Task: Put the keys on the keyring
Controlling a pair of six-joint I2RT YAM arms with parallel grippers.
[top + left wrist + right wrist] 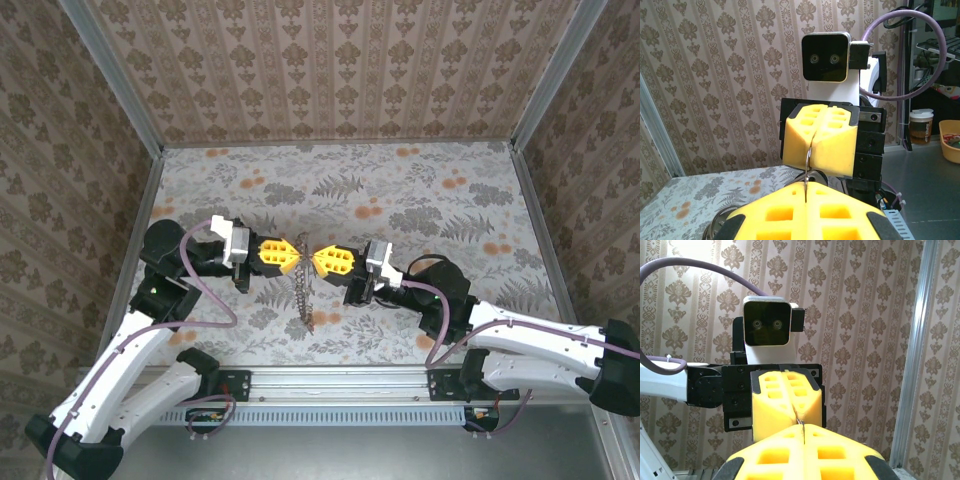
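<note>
At frame centre we are holding the keyring clamped in both left gripper and right gripper, risking slippage if either tugs sideways

The thin chain-like keyring dangles, pinched at top between left tool and right tool.

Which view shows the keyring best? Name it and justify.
Top external: the keyring hangs full length below the meeting left claw and right claw. Left wrist shows a thin wire arc between the claws; right wrist, a metal sliver.
</note>
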